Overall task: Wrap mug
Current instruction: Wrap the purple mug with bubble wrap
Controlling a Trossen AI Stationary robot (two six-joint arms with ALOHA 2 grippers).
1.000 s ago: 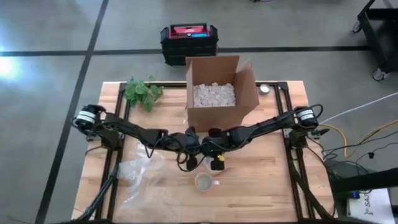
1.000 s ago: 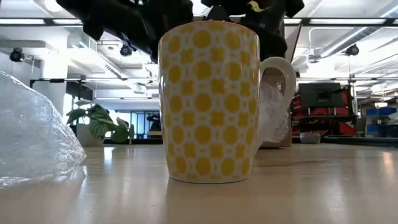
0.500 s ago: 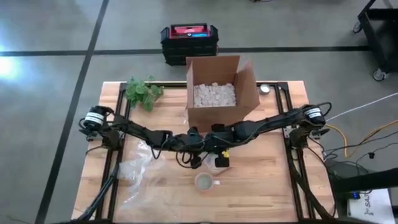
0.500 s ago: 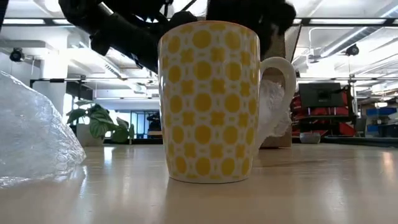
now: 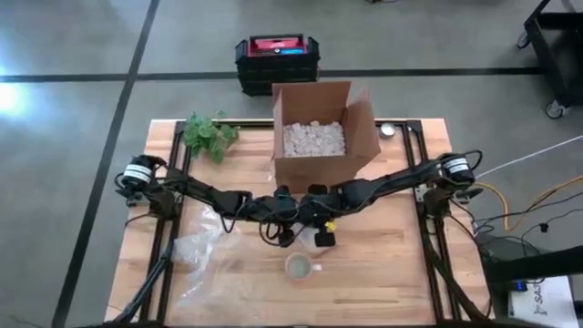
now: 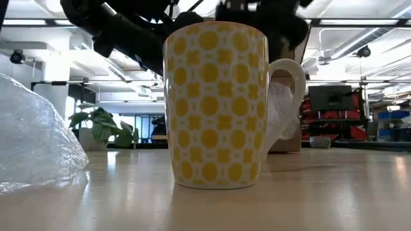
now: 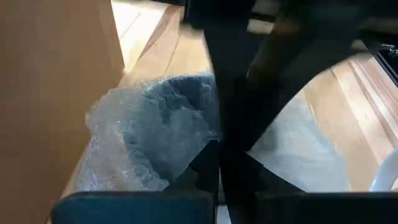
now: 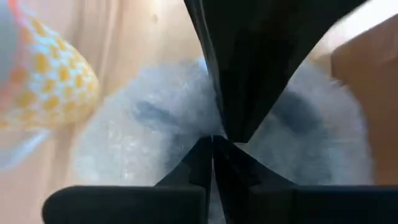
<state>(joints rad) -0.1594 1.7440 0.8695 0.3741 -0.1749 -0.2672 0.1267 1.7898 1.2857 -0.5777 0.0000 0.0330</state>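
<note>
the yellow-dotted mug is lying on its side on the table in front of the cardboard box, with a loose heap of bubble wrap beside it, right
Not quite: the mug is standing upright, not lying on its side; the low view shows it on its base with the handle out to one side. The rest holds: in the high view it stands on the table in front of the cardboard box, with the bubble wrap beside it.

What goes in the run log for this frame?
yellow-dotted white ceramic mug: upright, unwrapped | clear bubble wrap sheet: beyond both end effectors | left end effector, right end effector: shut, behind mug
</note>
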